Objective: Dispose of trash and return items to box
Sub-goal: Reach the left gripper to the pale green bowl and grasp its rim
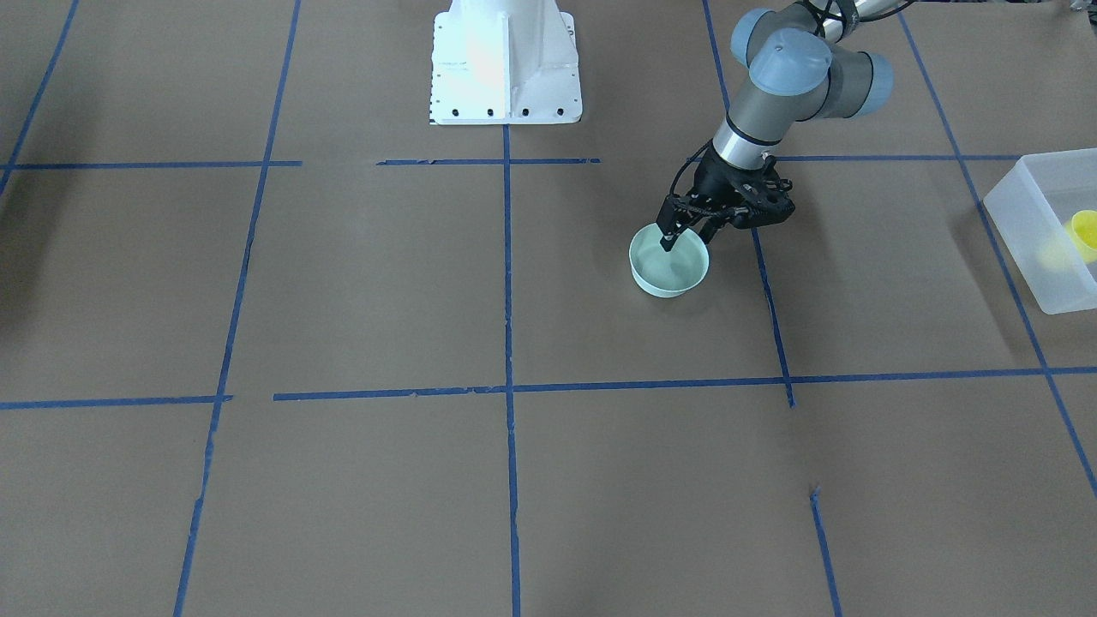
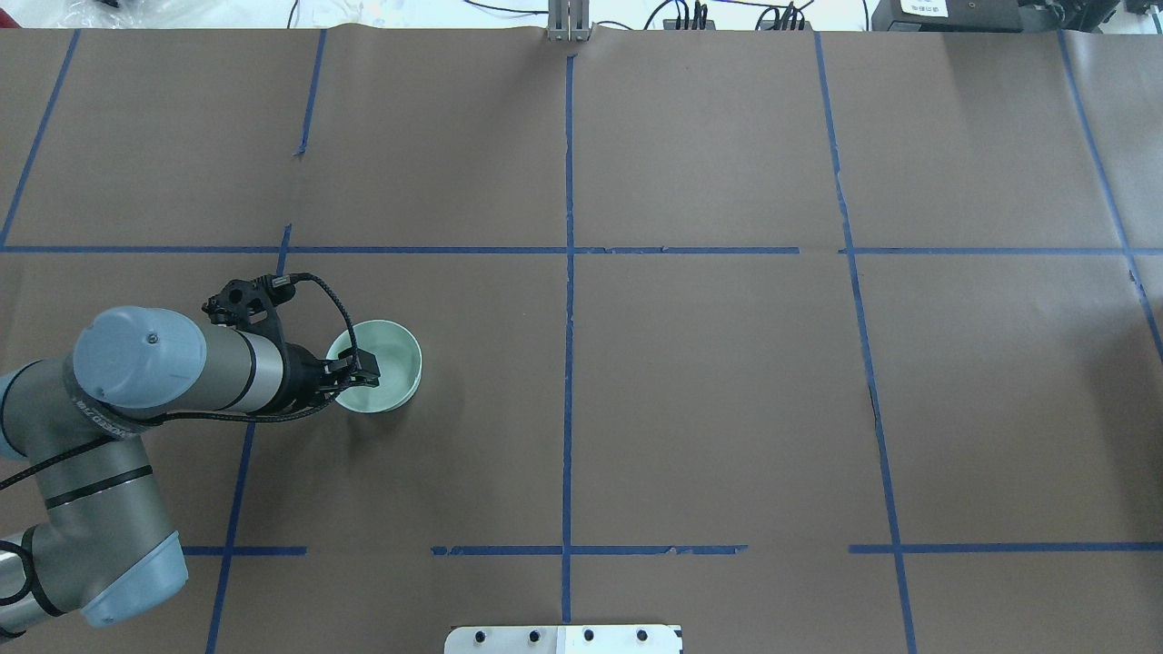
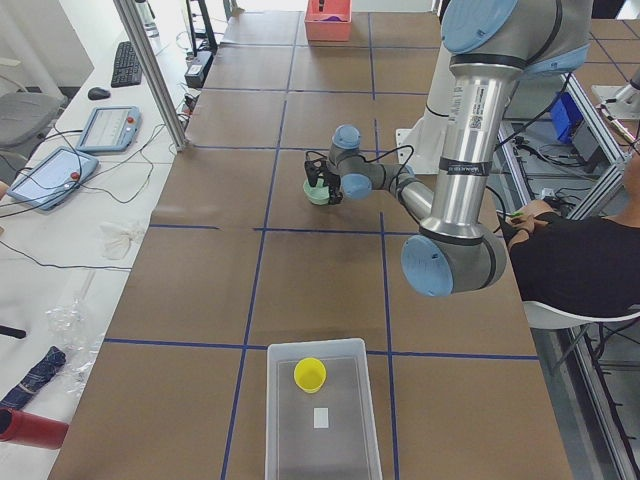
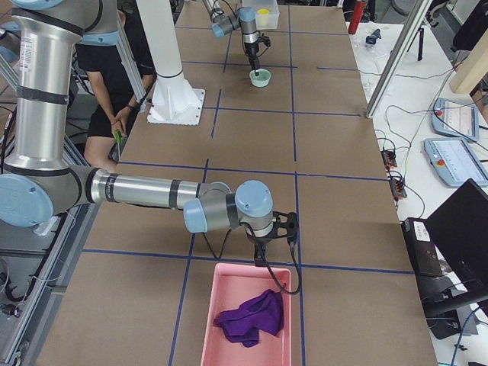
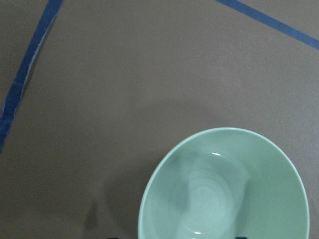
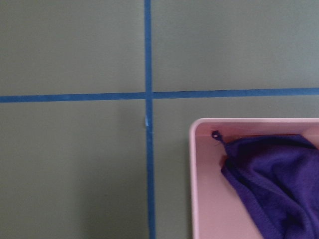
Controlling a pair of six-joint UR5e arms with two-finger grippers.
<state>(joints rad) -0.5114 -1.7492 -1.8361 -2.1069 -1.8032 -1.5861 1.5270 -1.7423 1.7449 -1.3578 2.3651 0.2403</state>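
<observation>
From across the table, the frosted box [image 1: 1020, 227] is sitting at the edge on the left arm's side with the yellow cup [image 1: 1085, 231] sitting inside it. The mint-green bowl [image 1: 669, 272] is resting upright and empty on the brown-papered table [image 1: 386, 283], which blue tape lines [image 1: 507, 257] are dividing into squares. The left gripper [image 1: 686, 238] is reaching down with its jaws parted, one finger inside the bowl and the other just outside its rim. Overhead, that arm is coming in from the left and the bowl is sitting near a tape line. From the left end, the box is lying well apart from the bowl, tablets [image 3: 50, 175] are lying on a side bench and a person [image 3: 570, 270] is sitting behind the robot. From the right end, the right gripper [image 4: 263, 255] is hanging over the rim of a pink bin [image 4: 210, 320] holding a purple cloth [image 4: 252, 316]; its jaws are standing wide open. The left wrist camera is showing the bowl smooth, glossy and pale. The right wrist camera is showing the bin's corner, the cloth and a tape crossing.
</observation>
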